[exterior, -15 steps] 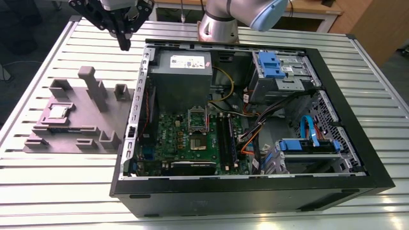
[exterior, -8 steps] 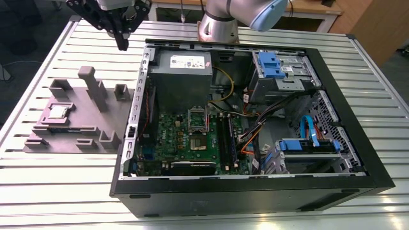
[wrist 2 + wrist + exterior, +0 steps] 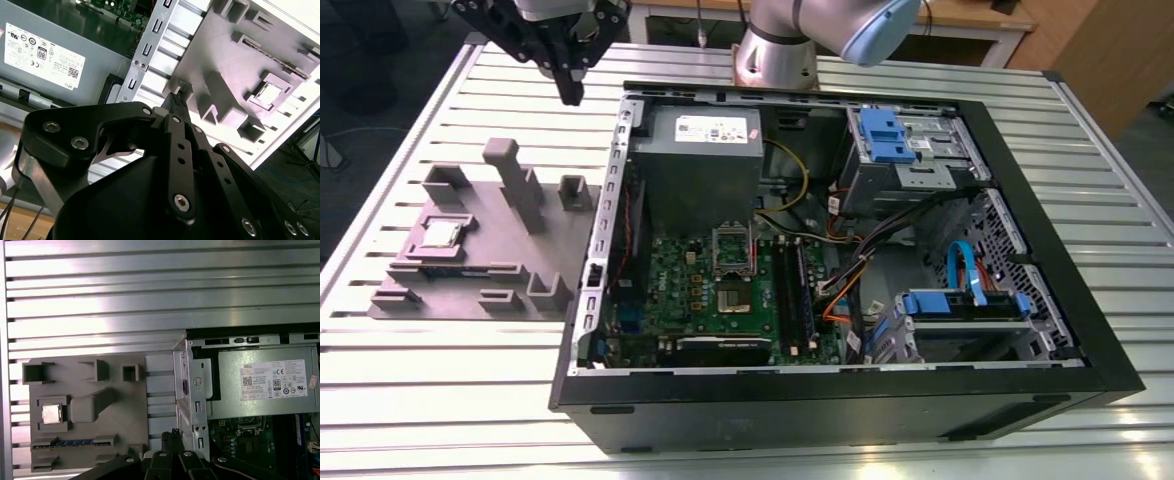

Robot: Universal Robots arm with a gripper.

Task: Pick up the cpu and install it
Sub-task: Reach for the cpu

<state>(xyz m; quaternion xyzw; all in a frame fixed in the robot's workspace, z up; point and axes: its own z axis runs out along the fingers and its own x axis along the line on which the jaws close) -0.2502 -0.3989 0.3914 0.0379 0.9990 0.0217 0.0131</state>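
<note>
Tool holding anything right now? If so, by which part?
Nothing is held. The tool is shut and empty, up over the table. The cpu lies in its pocket on the grey fixture.

The cpu (image 3: 443, 233) is finished in silvery grey, and the fixture (image 3: 467, 285) in matt grey with a faint mauve cast. The table (image 3: 440, 400) is presented as silver metal, patterned with parallel ribs. The computer case (image 3: 854, 405) is coloured black, the motherboard (image 3: 707, 290) green, and the power supply (image 3: 700, 165) grey (a white label is carried on it). The drive brackets (image 3: 887, 130) are moulded in blue. The gripper (image 3: 570, 95) is finished in black.
</note>
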